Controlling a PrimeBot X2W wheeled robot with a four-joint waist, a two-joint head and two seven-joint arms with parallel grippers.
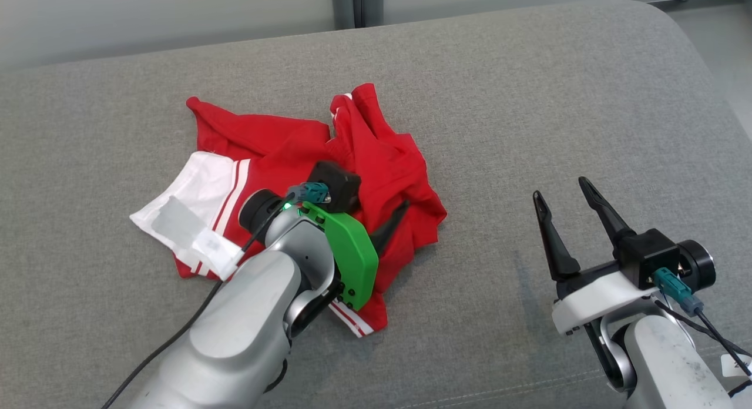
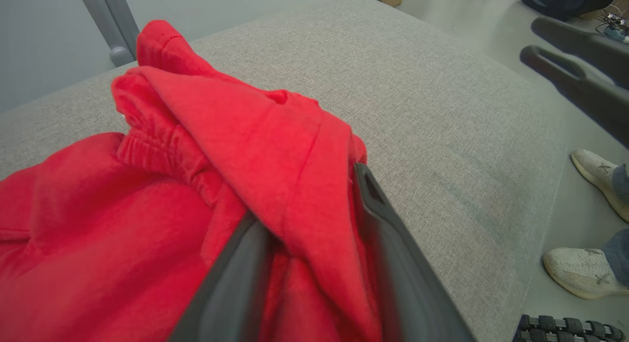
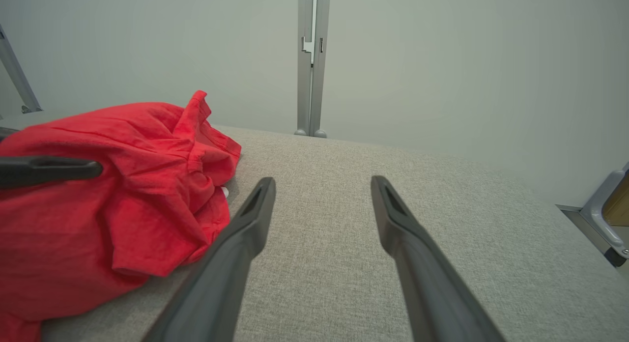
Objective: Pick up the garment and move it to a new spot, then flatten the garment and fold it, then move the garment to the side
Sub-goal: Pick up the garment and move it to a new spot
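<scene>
On the middle of the grey surface (image 1: pixel 529 103), red garment (image 1: pixel 376 156) in a crumpled heap, left end effector (image 2: pixel 304 204) down on it, fingers (image 2: pixel 388 234) partly apart, red fold between them, right end effector (image 1: pixel 561 188) spread wide, off to the side

On my feed the left arm's rounded silver-grey forearm (image 1: pixel 247 315) carries a bright green plastic plate (image 1: pixel 351 259) dotted with dark screw holes. Beside the plate I see a small green light (image 1: pixel 286 207), a teal plug (image 1: pixel 312 191) and a thin black cable (image 1: pixel 176 338). The right tool (image 1: pixel 560 188) has two long, dark, tapered fingers on a white bracket (image 1: pixel 593 306), with a second teal plug (image 1: pixel 672 285) behind it.
</scene>
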